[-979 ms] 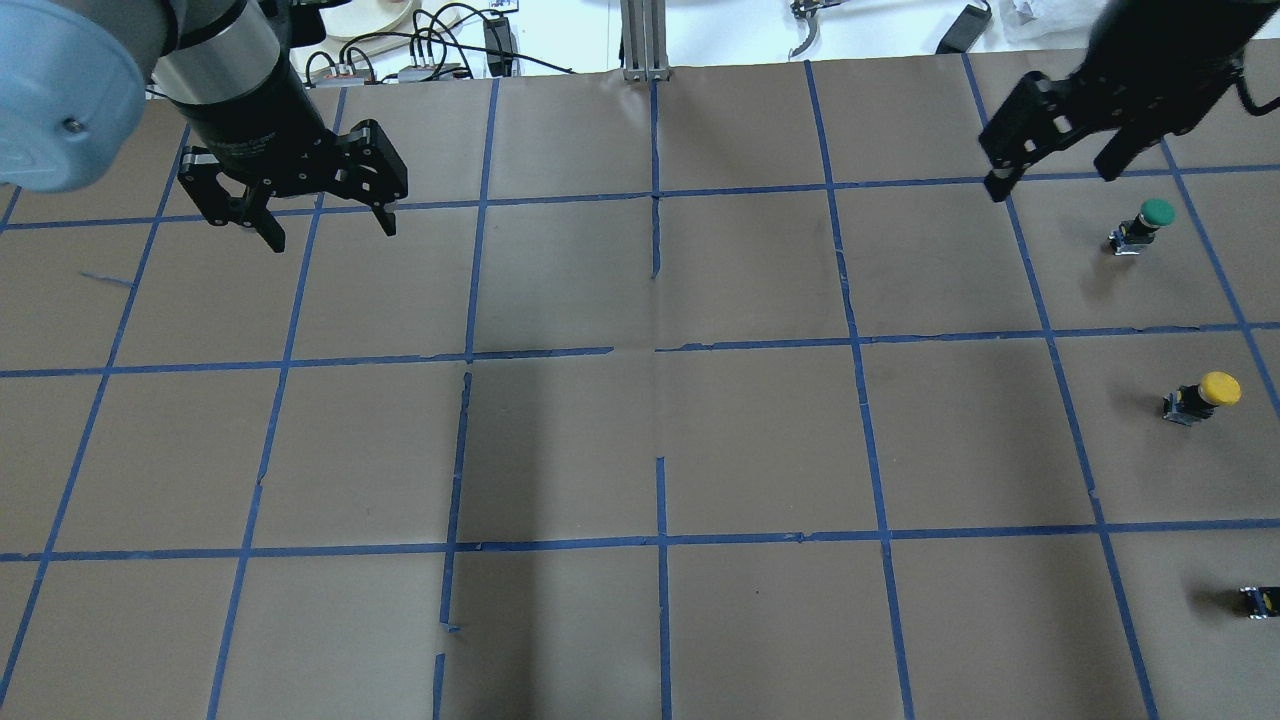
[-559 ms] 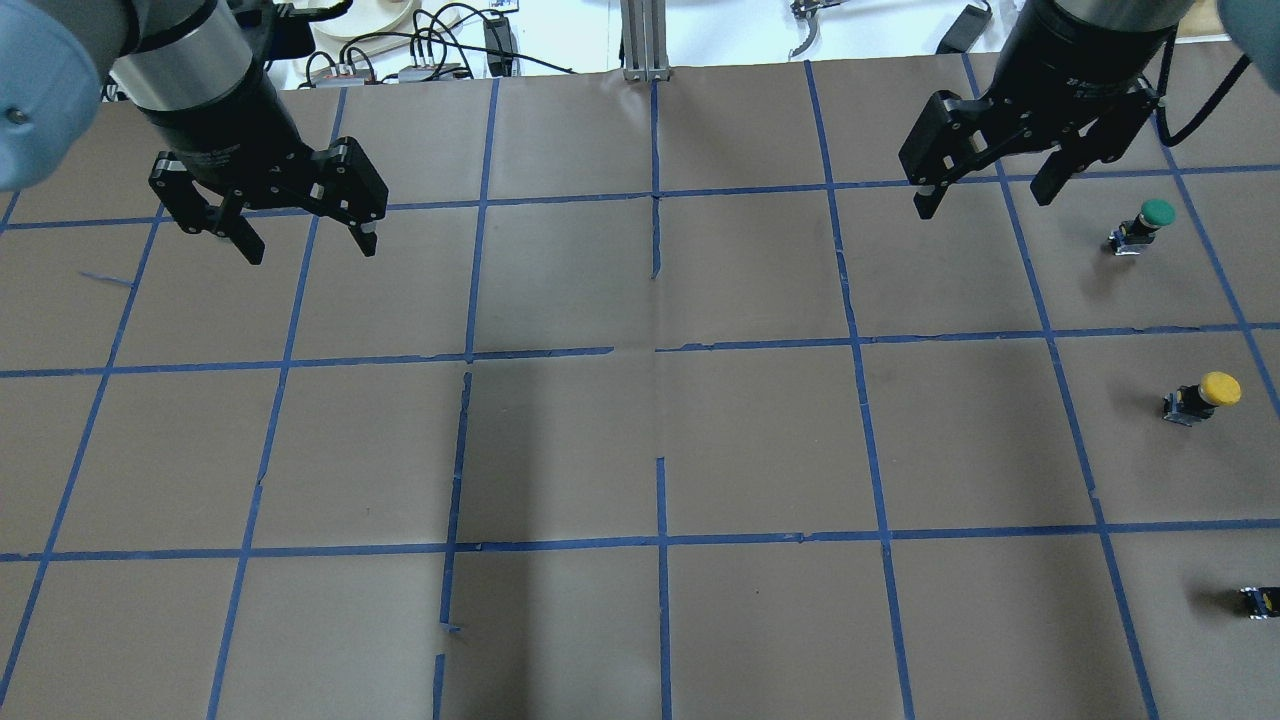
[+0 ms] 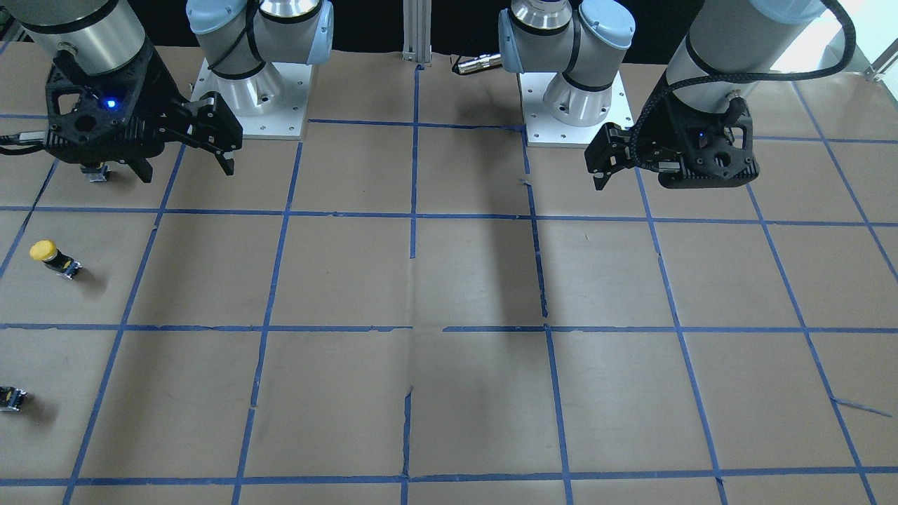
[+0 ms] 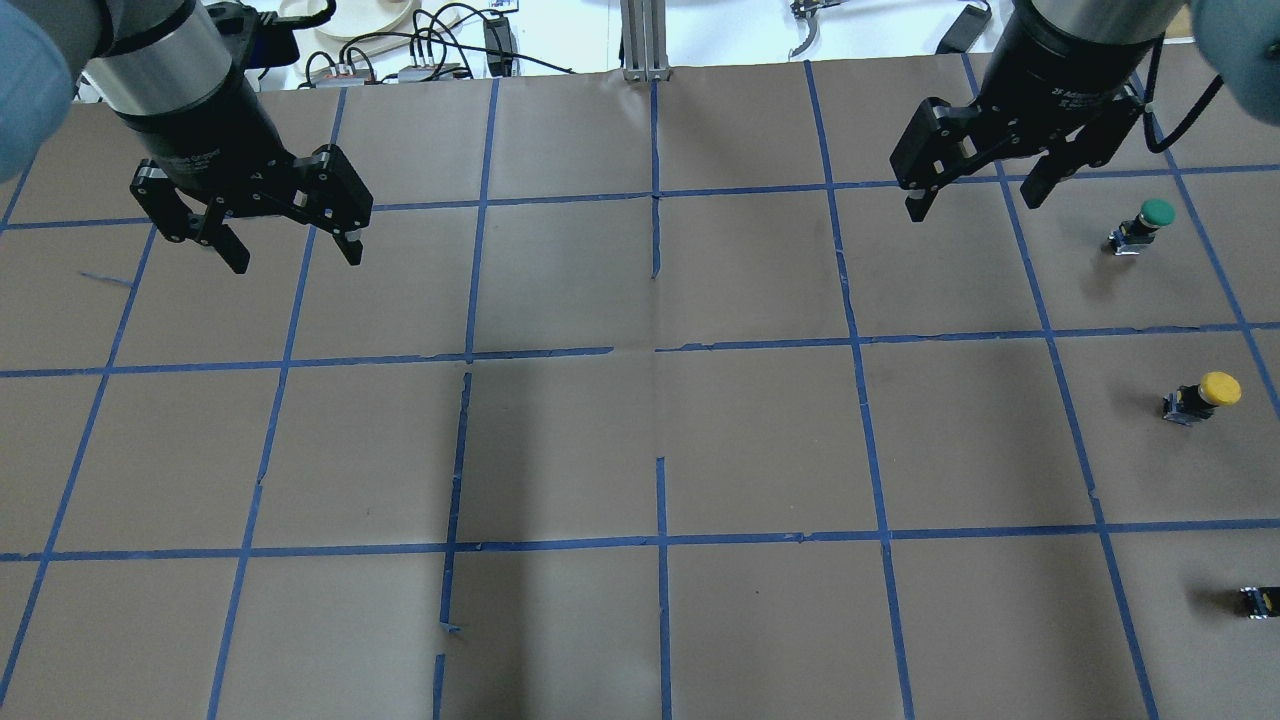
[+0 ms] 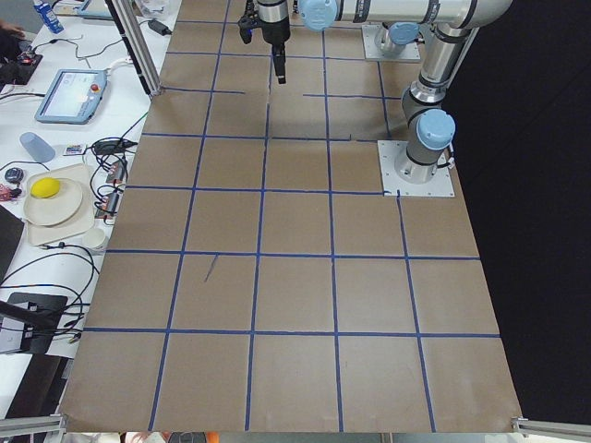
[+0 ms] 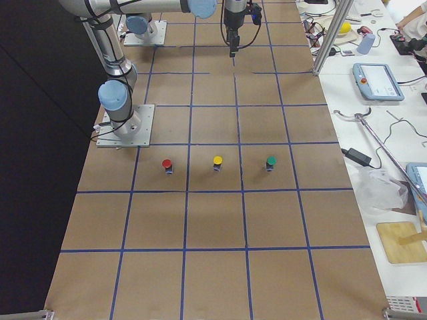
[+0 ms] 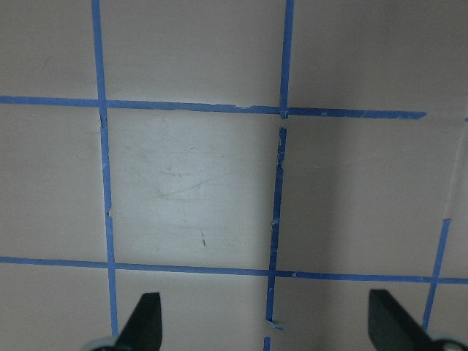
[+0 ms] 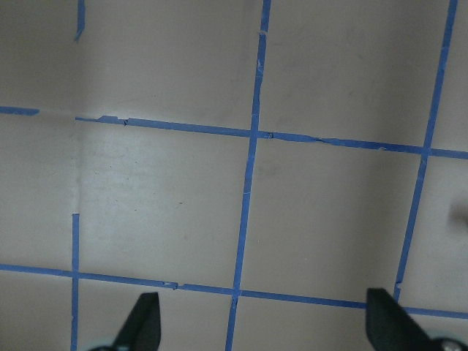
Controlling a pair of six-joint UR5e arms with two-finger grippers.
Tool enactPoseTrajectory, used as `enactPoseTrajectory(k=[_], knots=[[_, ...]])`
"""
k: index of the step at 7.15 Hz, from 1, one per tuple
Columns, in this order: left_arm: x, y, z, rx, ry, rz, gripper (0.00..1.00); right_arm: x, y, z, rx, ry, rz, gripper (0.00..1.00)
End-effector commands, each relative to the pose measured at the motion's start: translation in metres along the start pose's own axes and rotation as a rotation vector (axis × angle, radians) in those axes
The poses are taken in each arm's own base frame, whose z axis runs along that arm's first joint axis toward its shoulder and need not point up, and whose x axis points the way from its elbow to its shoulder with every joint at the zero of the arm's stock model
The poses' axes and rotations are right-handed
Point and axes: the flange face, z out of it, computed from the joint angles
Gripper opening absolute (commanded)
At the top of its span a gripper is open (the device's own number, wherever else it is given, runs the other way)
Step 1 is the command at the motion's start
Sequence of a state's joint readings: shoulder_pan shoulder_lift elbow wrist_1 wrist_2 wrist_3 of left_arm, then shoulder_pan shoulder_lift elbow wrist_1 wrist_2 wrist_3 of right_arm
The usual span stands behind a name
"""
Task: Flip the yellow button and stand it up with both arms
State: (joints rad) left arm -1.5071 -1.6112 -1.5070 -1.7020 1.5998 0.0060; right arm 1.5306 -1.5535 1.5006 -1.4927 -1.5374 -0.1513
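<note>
Black left gripper (image 4: 296,258), black right gripper (image 4: 975,205): both released. Yellow-capped push button (image 4: 1205,393) upright on brown desk (image 4: 760,440); small dark block (image 4: 1262,600) cut off at view edge.

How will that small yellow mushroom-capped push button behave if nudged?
The yellow push button probably tips easily: wide cap over a narrow base. It looks tiny beside the right gripper, so likely light. On its side, the round cap may roll.

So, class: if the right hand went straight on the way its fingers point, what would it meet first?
Probably the bare table, near a blue tape crossing: the right hand points down, open and empty. The yellow button stands well off to one side, outside that line.
</note>
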Motion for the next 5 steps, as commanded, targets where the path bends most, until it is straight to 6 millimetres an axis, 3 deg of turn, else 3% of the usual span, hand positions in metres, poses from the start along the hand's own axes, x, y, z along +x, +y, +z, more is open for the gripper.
enactPoseTrajectory(k=[1,5], knots=[[-0.0053,-0.0008,-0.0013,0.003,0.006,-0.010,1.00,-0.0008,-0.0003,0.0024,-0.002,-0.001,-0.001,1.00],[-0.0039,-0.0005,-0.0007,0.003,0.004,-0.005,1.00,-0.0017,-0.0039,0.0008,0.021,-0.011,0.012,0.99]])
